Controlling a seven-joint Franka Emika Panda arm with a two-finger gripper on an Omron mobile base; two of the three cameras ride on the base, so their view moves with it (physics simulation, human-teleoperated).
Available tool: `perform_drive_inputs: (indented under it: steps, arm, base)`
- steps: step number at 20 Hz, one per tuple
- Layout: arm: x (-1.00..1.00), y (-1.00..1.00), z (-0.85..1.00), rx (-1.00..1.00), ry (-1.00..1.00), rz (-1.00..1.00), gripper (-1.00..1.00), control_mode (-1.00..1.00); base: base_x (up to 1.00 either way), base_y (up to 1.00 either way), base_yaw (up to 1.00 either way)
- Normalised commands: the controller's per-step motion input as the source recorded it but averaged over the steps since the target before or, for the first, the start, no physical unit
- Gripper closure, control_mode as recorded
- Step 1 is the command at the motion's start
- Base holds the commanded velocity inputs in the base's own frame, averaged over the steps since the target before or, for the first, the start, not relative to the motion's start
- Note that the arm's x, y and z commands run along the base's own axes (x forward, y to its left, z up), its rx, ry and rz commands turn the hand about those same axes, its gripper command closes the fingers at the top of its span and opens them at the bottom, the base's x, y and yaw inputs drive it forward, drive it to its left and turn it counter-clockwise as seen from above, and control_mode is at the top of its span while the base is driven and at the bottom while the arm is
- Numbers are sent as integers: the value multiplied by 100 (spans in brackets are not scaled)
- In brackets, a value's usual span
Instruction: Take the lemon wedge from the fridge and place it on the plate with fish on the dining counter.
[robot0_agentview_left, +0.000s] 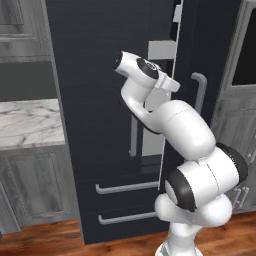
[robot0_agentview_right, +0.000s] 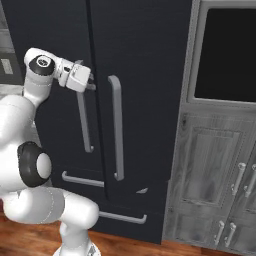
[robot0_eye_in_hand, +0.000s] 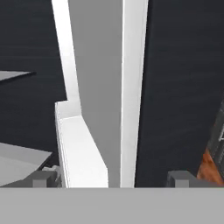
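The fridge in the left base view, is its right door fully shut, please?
No, the fridge's right door stands ajar, showing light inner parts in the gap.

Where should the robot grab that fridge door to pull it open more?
Probably the long vertical handle of the fridge door that is already ajar. It is a thin upright bar standing off the door, so the open claw could come straight at it from the front, one finger on each side, near its top where the claw sits now.
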Motion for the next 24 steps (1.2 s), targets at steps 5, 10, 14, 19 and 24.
perform_drive_inputs:
  steps: [5, 10, 14, 19, 24]
  arm:
    - [-86, -52, -42, 0, 11, -24, -100, -100]
    - [-100, -82, -58, 0, 10, -27, -100, -100]
    - [-100, -99, -70, 1, 18, -28, -100, -100]
    - [-100, -100, -53, 3, 17, -28, -100, -100]
    - [-89, -2, -10, -6, 0, -2, -100, -100]
  base:
    - [0, 0, 0]
    - [0, 0, 0]
    - [0, 0, 0]
    - [0, 0, 0]
    - [0, 0, 0]
